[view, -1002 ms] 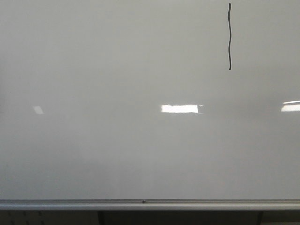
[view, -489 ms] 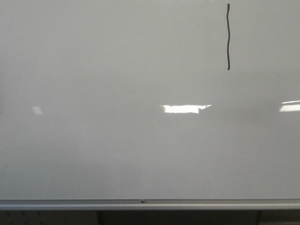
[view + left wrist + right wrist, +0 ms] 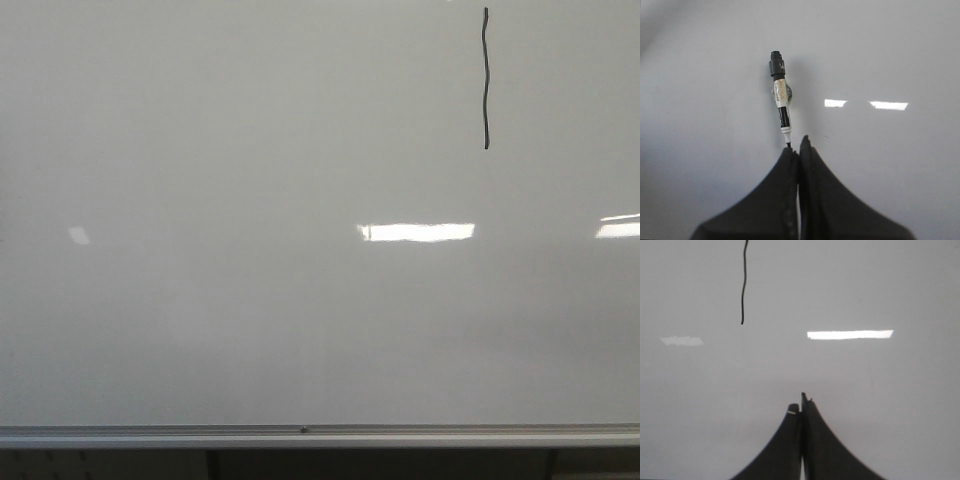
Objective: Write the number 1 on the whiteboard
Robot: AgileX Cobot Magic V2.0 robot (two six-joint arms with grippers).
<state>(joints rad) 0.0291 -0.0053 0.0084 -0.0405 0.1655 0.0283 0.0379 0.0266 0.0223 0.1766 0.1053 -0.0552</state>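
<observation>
My left gripper [image 3: 799,146] has its two black fingers pressed together, and a marker [image 3: 781,102] stands out just beyond their tips, its dark cap at the far end and its thin end clear of the fingertips; I am not pinching it. Behind it lies only the glossy face of the whiteboard [image 3: 700,100], with two bright reflections [image 3: 888,105] off to one side of the marker.

My right gripper [image 3: 801,402] is closed too, with nothing between its fingers. Well ahead of its tips and off to one side, the number 1 [image 3: 743,285] runs as a thin, wavy black stroke on the board, well apart from the fingers.

From the front, the stroke [image 3: 486,78] sits high on the board's right part, far above the silver rail [image 3: 300,436] along the lower edge.
</observation>
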